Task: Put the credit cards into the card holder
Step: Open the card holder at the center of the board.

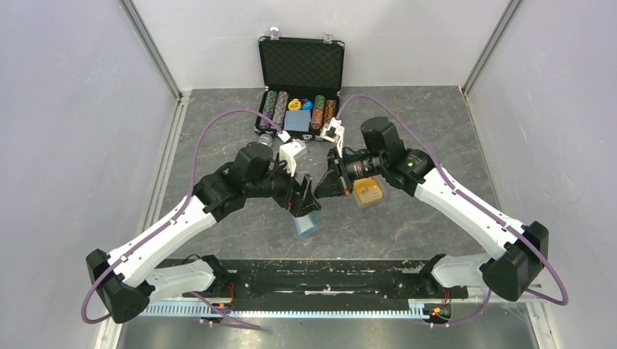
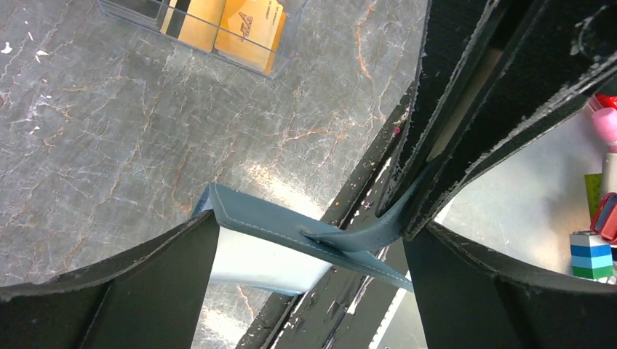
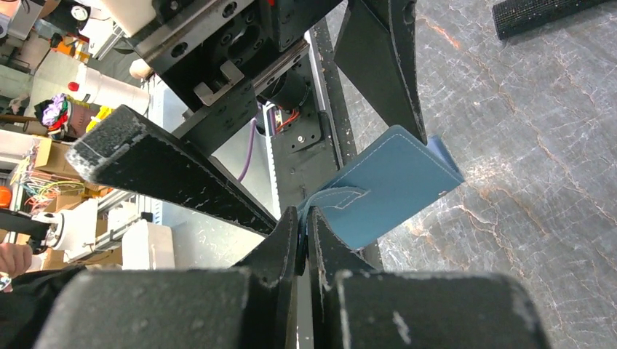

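Top centre of the overhead view: an open black chip case [image 1: 300,62] with its lid upright, holding rows of poker chips [image 1: 276,107] on either side of a blue-grey card deck [image 1: 297,121]. Right of centre, a clear plastic box [image 2: 127,9] lies flat on the grey table [image 1: 436,123], and the credit cards [image 1: 367,190] sit inside it as an orange-yellow stack. In the left wrist view the cards [image 2: 244,29] are at the upper edge, well apart from the wallet.

Centre, just below the two wrists: the card holder [image 1: 308,222], teal-blue, raised off the table. In the right wrist view its long axis [image 3: 393,182] runs from lower left to upper right, and the snap tab [image 3: 342,196] points to the lower left. No card is visible in it.

The left gripper [image 1: 304,202] is spread to its widest. The wallet [image 2: 276,222] spans the gap, one corner against one finger and the far edge reaching the other, so it appears braced between them. The right gripper [image 3: 302,218] is closed, its fingertips pinching the snap tab [image 2: 349,236].

Both sets of fingers crowd the wallet from opposite sides. The black base rail [image 1: 327,280] lies along the near table edge below it.
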Available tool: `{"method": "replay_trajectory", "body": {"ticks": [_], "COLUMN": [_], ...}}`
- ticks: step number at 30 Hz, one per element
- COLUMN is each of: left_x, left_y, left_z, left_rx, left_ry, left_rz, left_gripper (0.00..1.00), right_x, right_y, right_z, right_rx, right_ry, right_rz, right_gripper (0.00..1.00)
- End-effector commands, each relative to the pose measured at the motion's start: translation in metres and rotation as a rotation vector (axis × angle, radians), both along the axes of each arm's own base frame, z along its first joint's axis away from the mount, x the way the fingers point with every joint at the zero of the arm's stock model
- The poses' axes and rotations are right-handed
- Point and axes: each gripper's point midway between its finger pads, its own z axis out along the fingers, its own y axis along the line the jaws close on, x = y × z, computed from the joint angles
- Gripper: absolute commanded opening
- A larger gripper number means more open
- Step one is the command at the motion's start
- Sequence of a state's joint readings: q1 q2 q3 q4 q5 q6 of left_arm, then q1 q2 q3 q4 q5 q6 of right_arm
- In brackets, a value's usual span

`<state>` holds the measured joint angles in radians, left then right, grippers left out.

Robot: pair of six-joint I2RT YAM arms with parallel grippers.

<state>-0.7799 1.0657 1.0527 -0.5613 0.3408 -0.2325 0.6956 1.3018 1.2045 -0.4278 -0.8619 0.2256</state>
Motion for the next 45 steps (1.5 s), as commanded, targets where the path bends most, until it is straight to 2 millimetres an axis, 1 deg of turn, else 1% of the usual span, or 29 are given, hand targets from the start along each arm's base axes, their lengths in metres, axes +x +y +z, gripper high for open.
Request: {"method": "replay_trajectory", "body": {"ticks": [1, 5, 7, 10, 15, 17, 20, 24, 27, 30, 32, 35, 37, 40, 45], "left_x": [0.014, 0.022, 0.022, 0.016, 0.007, 0.008, 0.012, 0.011, 0.011, 0.01, 0.013, 0.013, 0.017, 0.019, 0.009], "left_y": [0.004, 0.024, 0.032, 0.038, 0.042, 0.044, 0.045, 0.039, 0.032, 0.019, 0.011, -0.006, -0.014, -0.019, -0.022], "left_z": [-0.001, 0.009, 0.013, 0.011, -0.004, -0.005, -0.002, 0.002, -0.001, -0.006, -0.007, 0.0, 0.006, 0.007, 0.006], "left_rx": [0.037, 0.06, 0.066, 0.081, 0.138, 0.158, 0.173, 0.153, 0.13, 0.096, 0.077, -0.005, -0.057, -0.094, -0.135], "left_ry": [-0.095, -0.182, -0.226, -0.263, -0.339, -0.384, -0.463, -0.532, -0.549, -0.521, -0.499, -0.492, -0.488, -0.478, -0.443], "left_rz": [0.004, 0.082, 0.079, 0.016, -0.122, -0.151, -0.186, -0.245, -0.281, -0.334, -0.333, -0.357, -0.333, -0.313, -0.336], "left_gripper": [1.0, 1.0, 1.0, 1.0, 1.0, 1.0, 1.0, 1.0, 1.0, 1.0, 1.0, 1.0, 1.0, 1.0, 1.0], "right_x": [-0.007, -0.006, -0.005, -0.005, -0.007, -0.009, -0.011, -0.014, -0.016, -0.015, -0.015, -0.015, -0.013, -0.011, -0.008], "right_y": [0.001, -0.002, -0.003, -0.005, -0.009, -0.01, -0.011, -0.012, -0.012, -0.012, -0.011, -0.009, -0.007, -0.005, -0.002], "right_z": [0.021, 0.018, 0.017, 0.017, 0.017, 0.016, 0.015, 0.015, 0.015, 0.014, 0.015, 0.013, 0.011, 0.01, 0.009], "right_rx": [0.07, 0.068, 0.068, 0.067, 0.058, 0.056, 0.053, 0.057, 0.057, 0.057, 0.06, 0.067, 0.069, 0.068, 0.069], "right_ry": [-0.009, 0.0, 0.004, 0.005, 0.007, 0.009, 0.014, 0.021, 0.028, 0.032, 0.037, 0.047, 0.054, 0.061, 0.062], "right_rz": [0.062, 0.061, 0.066, 0.07, 0.092, 0.103, 0.112, 0.125, 0.134, 0.137, 0.142, 0.147, 0.152, 0.161, 0.166], "right_gripper": [0.0, 0.0, 0.0, 0.0, 0.0, 0.0, 0.0, 0.0, 0.0, 0.0, 0.0, 0.0, 0.0, 0.0, 0.0]}}
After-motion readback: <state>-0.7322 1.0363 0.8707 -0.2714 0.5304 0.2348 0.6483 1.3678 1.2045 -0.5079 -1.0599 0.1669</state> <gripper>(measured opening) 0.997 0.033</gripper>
